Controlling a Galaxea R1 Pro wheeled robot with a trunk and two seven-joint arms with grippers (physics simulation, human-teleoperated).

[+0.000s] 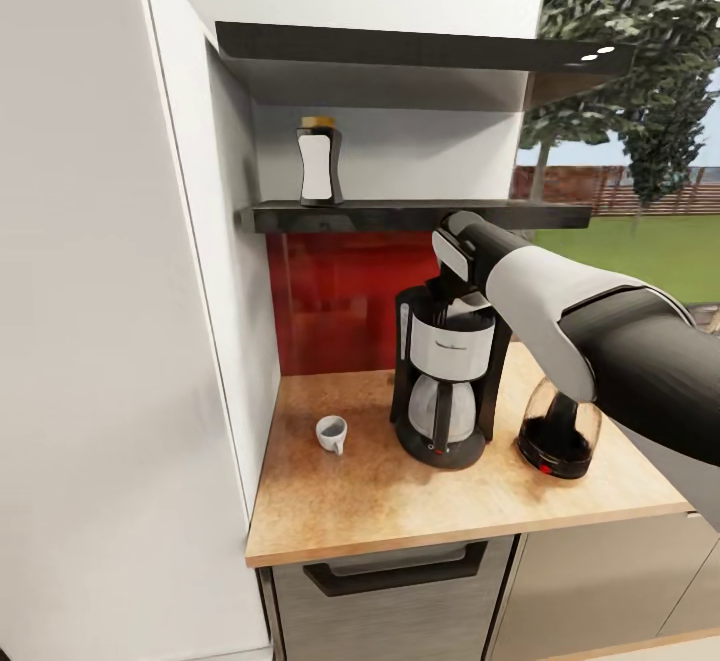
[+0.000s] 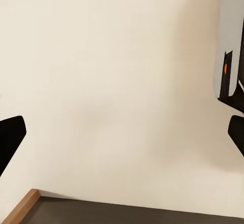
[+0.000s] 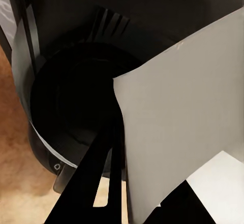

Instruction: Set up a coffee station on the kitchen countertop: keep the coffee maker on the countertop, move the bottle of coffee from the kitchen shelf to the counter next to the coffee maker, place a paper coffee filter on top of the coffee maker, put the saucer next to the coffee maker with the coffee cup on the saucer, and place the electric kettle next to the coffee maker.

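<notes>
The right arm (image 1: 600, 331) reaches in from four o'clock, its right gripper (image 3: 109, 183) over the coffee maker (image 1: 445, 381), fingers pinched on the paper coffee filter (image 3: 178, 127) above the dark basket. At nine o'clock of the maker lies the coffee cup (image 1: 332, 433); at eleven o'clock the bottle of coffee (image 1: 319, 163) stands on the shelf (image 1: 400, 213); at three o'clock stands the electric kettle (image 1: 558, 433). The left gripper (image 2: 122, 137) is spread wide, holding nothing.

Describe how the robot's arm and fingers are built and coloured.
In the head view, the right arm is a smooth tube: glossy white forearm shell, dark grey sleeve toward the shoulder, and a white-and-black wrist block. The left gripper's fingers are flat matte-black tips. No cables or markings are visible.
</notes>
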